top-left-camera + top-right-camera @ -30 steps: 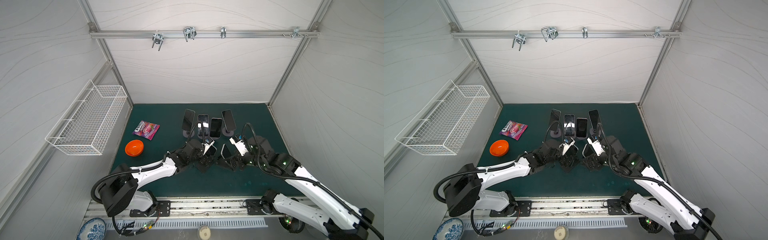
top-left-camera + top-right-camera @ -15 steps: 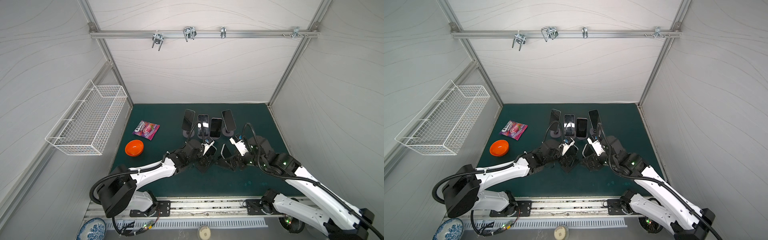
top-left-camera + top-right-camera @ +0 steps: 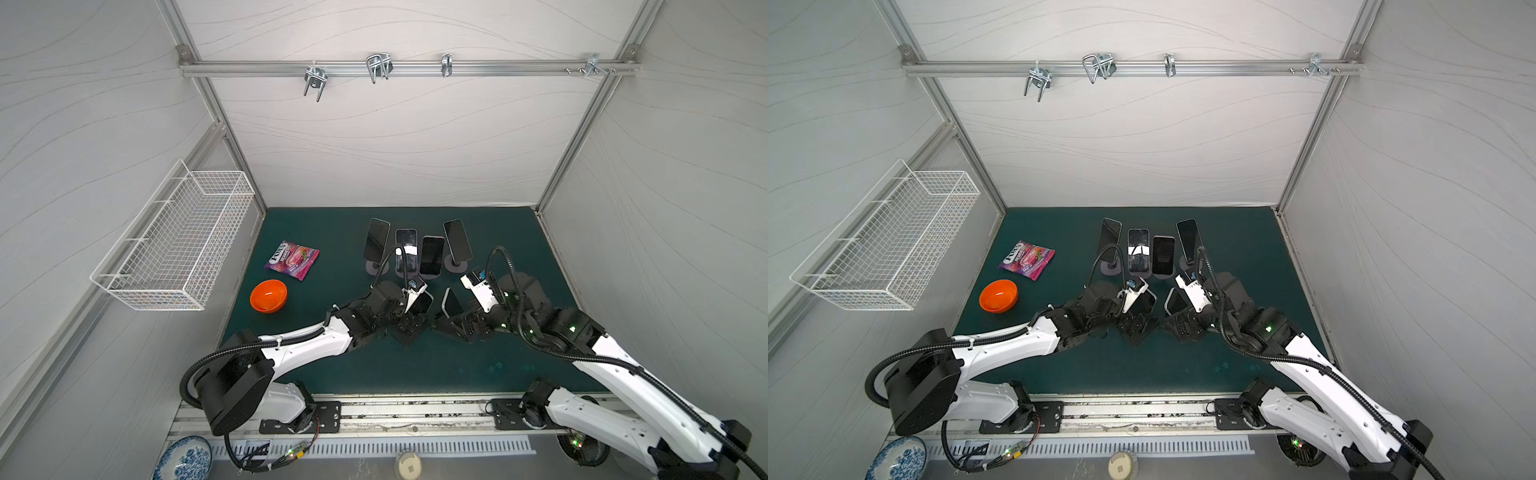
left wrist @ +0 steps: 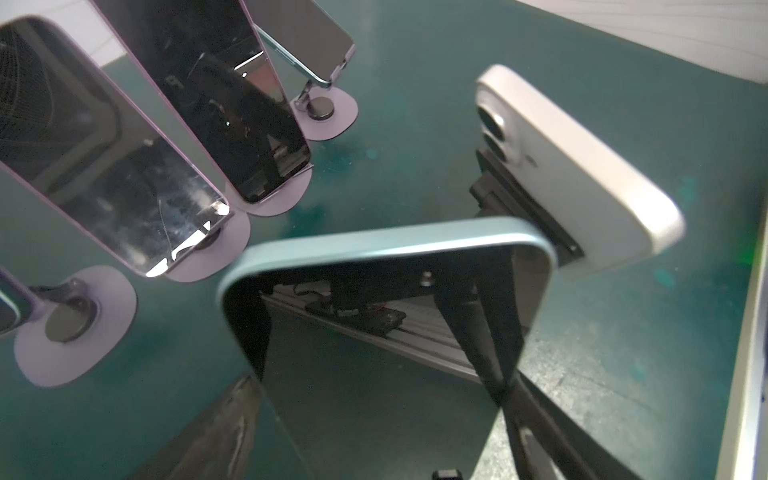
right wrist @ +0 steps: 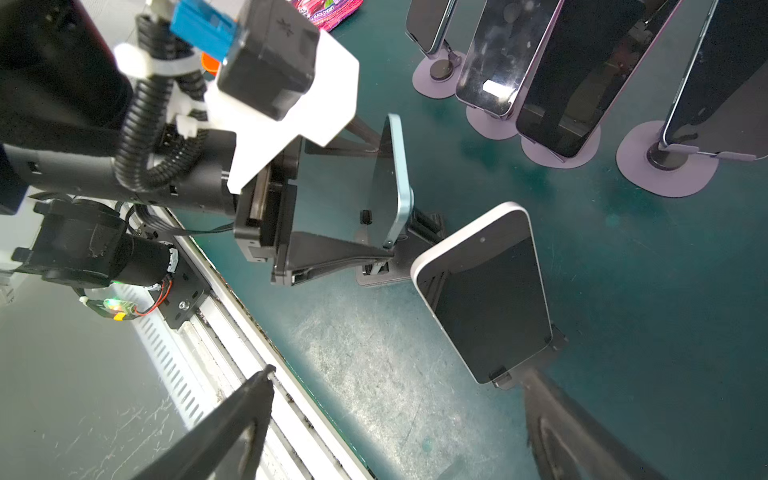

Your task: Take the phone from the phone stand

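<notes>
blue phone (image 5: 398,174) between left jaws

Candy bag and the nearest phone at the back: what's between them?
Nothing, just bare green mat between the candy bag and that phone; both top views show it.

I see a dark teal mat (image 3: 332,232), blotched with lighter green near me. On its left sit a plain orange bowl (image 3: 268,295) and a pink-and-purple sweet packet (image 3: 292,259) with white lettering. The far stands (image 4: 62,365) have lilac bases. Screens are all black — the blue-rimmed phone (image 4: 386,249) is pale blue at the edge, the white phone (image 4: 582,174) is white-backed. The wire basket (image 3: 178,245) is white, the plate (image 3: 183,457) blue-and-white patterned — and the walls (image 3: 395,145) are pale grey with wavy lines.
</notes>
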### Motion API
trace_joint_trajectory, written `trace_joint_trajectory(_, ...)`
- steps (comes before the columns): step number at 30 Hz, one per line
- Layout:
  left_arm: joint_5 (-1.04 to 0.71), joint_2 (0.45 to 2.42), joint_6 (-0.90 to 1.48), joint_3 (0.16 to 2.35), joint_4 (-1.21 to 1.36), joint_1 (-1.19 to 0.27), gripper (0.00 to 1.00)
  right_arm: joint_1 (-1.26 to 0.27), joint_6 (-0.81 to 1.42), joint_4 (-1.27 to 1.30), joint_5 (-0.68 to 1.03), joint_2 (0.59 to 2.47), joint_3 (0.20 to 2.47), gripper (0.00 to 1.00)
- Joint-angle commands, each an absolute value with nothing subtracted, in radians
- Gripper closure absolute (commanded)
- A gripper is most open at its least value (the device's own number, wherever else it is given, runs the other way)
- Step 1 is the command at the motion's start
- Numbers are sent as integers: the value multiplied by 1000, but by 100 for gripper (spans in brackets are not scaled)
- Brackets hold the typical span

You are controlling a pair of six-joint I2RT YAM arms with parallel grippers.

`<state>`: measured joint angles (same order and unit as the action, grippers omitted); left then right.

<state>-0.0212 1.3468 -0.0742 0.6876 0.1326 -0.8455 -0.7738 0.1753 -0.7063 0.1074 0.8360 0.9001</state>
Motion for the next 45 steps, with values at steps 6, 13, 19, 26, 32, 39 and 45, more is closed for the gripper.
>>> trace_joint_trajectory(6,-3,1345,-67,692,185,-849,8,-769,170,-707,97,815,899,5)
trace_joint_trajectory(13,41,1361,-44,699,210,-868,11,-769,171,-710,93,808,894,5)
trace_joint_trajectory(19,47,1374,-43,709,204,-876,12,-770,171,-708,92,809,891,5)
trace_joint_trajectory(26,60,1374,-42,712,203,-879,16,-769,170,-709,97,810,888,5)
trace_joint_trajectory(32,61,1374,-44,712,200,-882,18,-770,166,-713,92,808,895,5)
trace_joint_trajectory(39,65,1360,-38,708,195,-883,24,-769,163,-721,93,803,894,5)
trace_joint_trajectory(45,63,1341,-38,701,197,-884,27,-770,165,-721,97,799,893,5)
